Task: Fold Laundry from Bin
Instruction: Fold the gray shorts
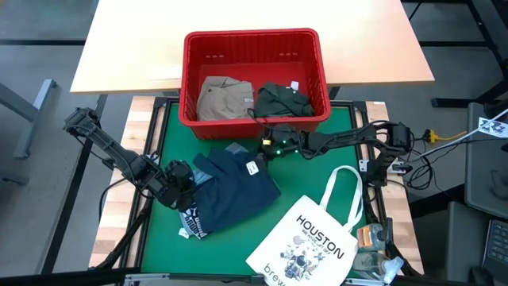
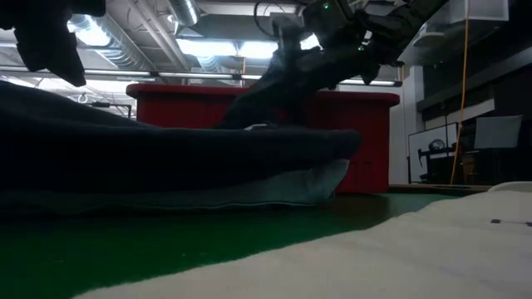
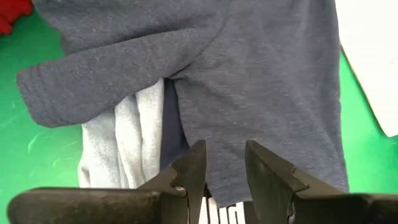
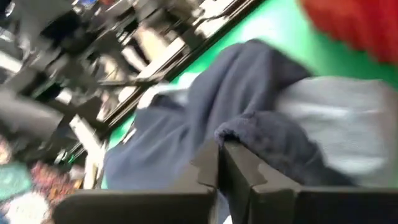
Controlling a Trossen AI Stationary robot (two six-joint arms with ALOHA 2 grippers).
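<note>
Right claw (image 4: 219, 163) is closed tight on a fold of the navy garment (image 1: 234, 184) at its far edge, just near of the bin (image 1: 252, 48). Left claw (image 3: 224, 163) stands partly open over the garment's left hem, gripping nothing visible. Garment lies mid-worktop (image 1: 309, 183) over pale denim (image 3: 134, 140); bin holds khaki (image 1: 224, 97) and green (image 1: 282, 98) pieces.

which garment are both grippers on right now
The navy garment spread on the green mat. The right gripper is shut on its edge, and the left gripper straddles its hem. The khaki and dark green ones lie in the bin.
</note>
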